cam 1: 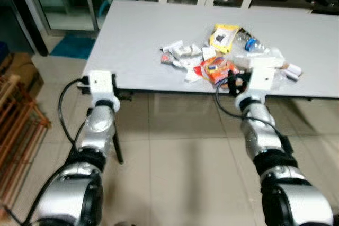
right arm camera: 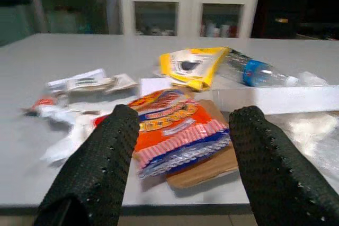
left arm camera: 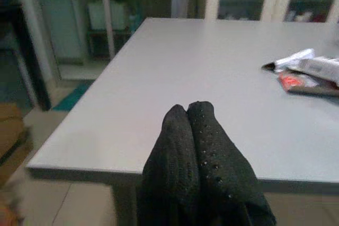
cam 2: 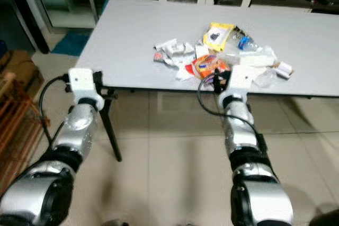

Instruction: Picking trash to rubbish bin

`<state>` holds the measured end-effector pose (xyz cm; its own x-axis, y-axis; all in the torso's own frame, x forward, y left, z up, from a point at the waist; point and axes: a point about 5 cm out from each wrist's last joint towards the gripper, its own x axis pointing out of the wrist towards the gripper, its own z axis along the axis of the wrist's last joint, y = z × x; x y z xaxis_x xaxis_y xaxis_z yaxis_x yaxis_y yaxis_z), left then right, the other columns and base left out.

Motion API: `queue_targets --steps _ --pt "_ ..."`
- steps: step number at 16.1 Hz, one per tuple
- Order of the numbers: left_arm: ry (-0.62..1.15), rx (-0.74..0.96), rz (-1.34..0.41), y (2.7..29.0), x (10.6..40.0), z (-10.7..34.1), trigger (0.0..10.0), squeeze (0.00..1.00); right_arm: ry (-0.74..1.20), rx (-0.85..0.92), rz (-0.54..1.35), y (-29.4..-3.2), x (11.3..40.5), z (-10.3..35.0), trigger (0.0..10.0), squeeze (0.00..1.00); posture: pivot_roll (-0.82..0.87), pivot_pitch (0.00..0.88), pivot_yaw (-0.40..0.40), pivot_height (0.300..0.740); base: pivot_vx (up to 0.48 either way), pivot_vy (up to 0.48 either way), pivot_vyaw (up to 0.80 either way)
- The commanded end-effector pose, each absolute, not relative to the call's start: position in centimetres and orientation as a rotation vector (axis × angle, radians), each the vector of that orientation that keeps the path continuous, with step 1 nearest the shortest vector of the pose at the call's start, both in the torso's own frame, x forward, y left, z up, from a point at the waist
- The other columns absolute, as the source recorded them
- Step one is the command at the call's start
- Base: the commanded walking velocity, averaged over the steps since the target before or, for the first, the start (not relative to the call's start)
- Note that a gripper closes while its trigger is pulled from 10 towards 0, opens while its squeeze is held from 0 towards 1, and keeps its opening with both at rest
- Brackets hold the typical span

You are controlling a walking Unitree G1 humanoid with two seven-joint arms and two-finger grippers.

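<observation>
At the table [cam 1: 132, 41] edge, the right gripper [right arm camera: 183, 146] gapes before an orange packet [right arm camera: 175, 130]; the left gripper's [left arm camera: 193, 125] fingers press together, seen from its wrist.

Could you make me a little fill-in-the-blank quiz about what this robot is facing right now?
1. The trash pile lies on a grey ____.
2. The right gripper, fingers spread, faces an ____ snack wrapper.
3. The left gripper has its two black fingers pressed ____.
4. To the right of the yellow packet lies a clear plastic ____ with a blue label.

Missing words: table; orange; together; bottle
</observation>
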<state>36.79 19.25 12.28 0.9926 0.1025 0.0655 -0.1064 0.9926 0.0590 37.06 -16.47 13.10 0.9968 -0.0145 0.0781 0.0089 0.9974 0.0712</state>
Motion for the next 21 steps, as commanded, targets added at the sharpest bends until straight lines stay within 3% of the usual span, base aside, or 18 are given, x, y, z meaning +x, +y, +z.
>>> queue_targets --steps 1,16,21 --pt "-0.076 0.059 0.098 18.6 37.1 12.7 10.0 0.00 -0.091 0.058 -0.033 -17.4 37.0 13.4 10.0 0.00 0.02 0.000 -0.040 0.740 0.000 -0.450 0.00" --pt "-0.077 0.063 0.106 18.9 37.0 12.7 10.0 0.00 -0.082 0.059 -0.021 -17.3 37.0 13.4 10.0 0.00 0.03 0.000 -0.057 0.740 0.000 -0.444 0.00" --pt "-0.088 0.138 0.064 18.1 37.1 12.8 10.0 0.00 -0.069 0.065 -0.015 -17.1 36.9 13.2 10.0 0.00 0.03 0.000 -0.056 0.740 0.000 0.000 0.00"
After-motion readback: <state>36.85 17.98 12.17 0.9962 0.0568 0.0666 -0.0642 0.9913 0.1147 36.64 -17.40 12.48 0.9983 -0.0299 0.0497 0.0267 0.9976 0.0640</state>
